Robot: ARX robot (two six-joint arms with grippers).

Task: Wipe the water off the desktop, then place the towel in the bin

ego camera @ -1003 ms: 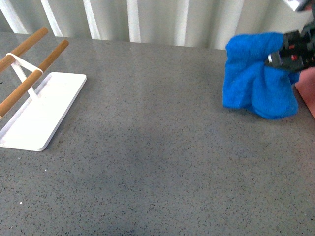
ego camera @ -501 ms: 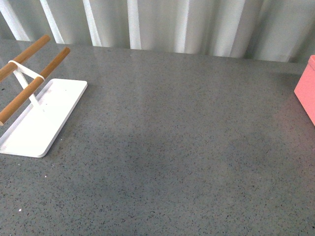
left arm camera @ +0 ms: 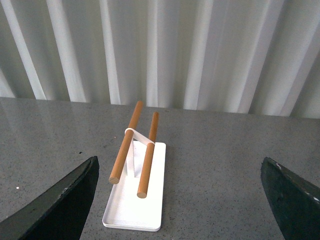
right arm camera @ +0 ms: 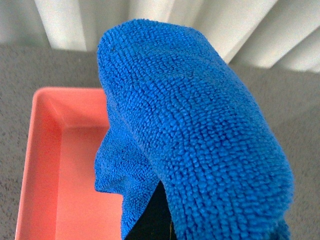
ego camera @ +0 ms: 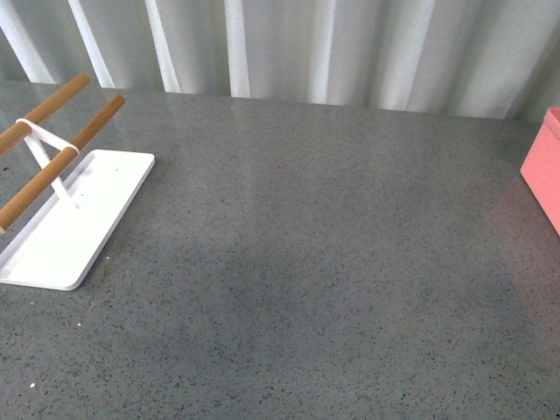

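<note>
Two wooden rods [ego camera: 54, 131] stand on a frame over a white tray [ego camera: 87, 219] at the left of the front view, on the grey speckled desktop [ego camera: 315, 280]. A corner of the pink bin [ego camera: 542, 171] shows at the right edge, well apart from the tray, and a ribbed white wall [ego camera: 306, 48] runs behind; neither arm nor the towel shows here. In the left wrist view, the left gripper [left arm camera: 178, 160] hangs over the desktop with its two dark fingers [left arm camera: 55, 205] spread wide and nothing between them, and the tray with its rods lies beyond them. In the right wrist view, the blue towel [right arm camera: 190, 125] fills most of the picture, bunched close before the camera and raised over the bin [right arm camera: 55, 165], whose open inside lies beneath it. Only a dark sliver of the right gripper [right arm camera: 152, 217] peeks out under the cloth, but its jaws are clamped on the towel.
</note>
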